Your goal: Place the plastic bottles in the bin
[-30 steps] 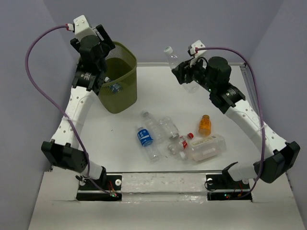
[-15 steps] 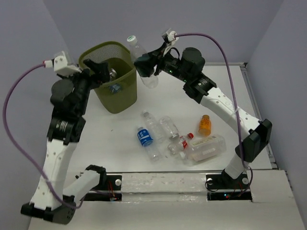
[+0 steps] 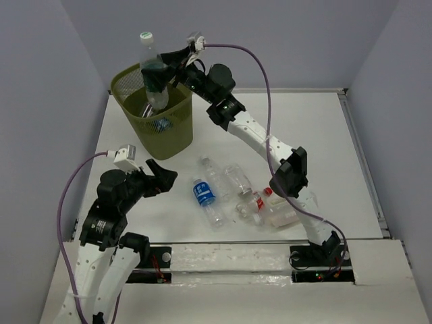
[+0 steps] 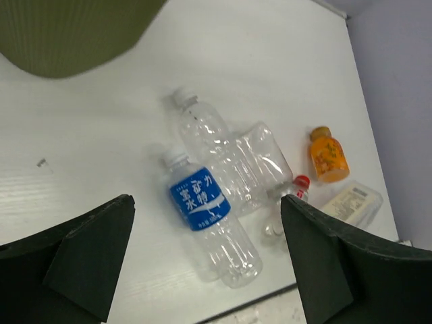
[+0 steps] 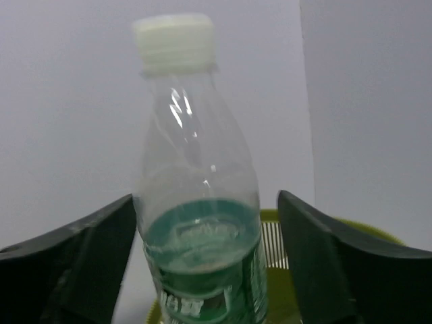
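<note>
Now green-label bottle (image 3: 154, 74) (upright) over bin (image 3: 170, 138)

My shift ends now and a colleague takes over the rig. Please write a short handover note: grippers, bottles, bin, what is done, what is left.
Left gripper: open, empty, above the table, near the loose bottles.
Right gripper: above the bin, green-label bottle upright between its fingers; a gap shows on one side, so the grip is unclear.
Done: at least one bottle lies in the bin.
Left: the green-label bottle, then the group on the table, including the blue-label bottle, orange bottle and squarish bottle.
</note>
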Robot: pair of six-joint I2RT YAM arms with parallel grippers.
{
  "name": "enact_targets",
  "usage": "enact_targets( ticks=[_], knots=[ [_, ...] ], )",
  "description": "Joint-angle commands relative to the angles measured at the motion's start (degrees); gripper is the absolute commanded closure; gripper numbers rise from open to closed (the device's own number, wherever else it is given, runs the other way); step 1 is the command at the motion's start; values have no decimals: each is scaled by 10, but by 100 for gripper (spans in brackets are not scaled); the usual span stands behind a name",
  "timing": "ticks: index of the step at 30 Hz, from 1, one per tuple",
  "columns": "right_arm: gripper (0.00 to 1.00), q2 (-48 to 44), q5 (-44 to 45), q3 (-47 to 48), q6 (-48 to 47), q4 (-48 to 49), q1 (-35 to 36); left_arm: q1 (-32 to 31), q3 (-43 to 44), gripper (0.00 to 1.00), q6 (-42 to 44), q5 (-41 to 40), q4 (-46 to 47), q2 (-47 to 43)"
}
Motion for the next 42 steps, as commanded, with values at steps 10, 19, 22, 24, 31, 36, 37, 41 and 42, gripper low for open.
enact_targets(
  ticks=[10,19,22,24,31,36,37,41,42],
  knots=[
    [0,-143,62,-192,-91,34,17,-18,-124,1,-69,163,114,27],
    [2,-470,111,-681,-130,29,17,-172,-168,1,-155,19,226,127],
    [2,-545,126,-797,-105,-12,17,-228,-149,1,-162,-55,231,195],
    [2,-589,128,-861,-92,-27,17,-251,-147,1,-169,-95,240,221],
    [10,-643,161,-957,-77,-97,17,-280,-151,1,-178,-187,279,344],
    [15,-608,186,-965,-73,-103,17,-280,-150,1,-182,-164,356,436],
    [18,-597,195,-954,-72,-111,17,-280,-145,2,-181,-165,355,449],
    [27,-533,239,-916,-61,-125,17,-280,-132,10,-176,-197,332,462],
    [28,-502,237,-905,-60,-133,17,-280,-133,15,-174,-206,319,447]
  ],
)
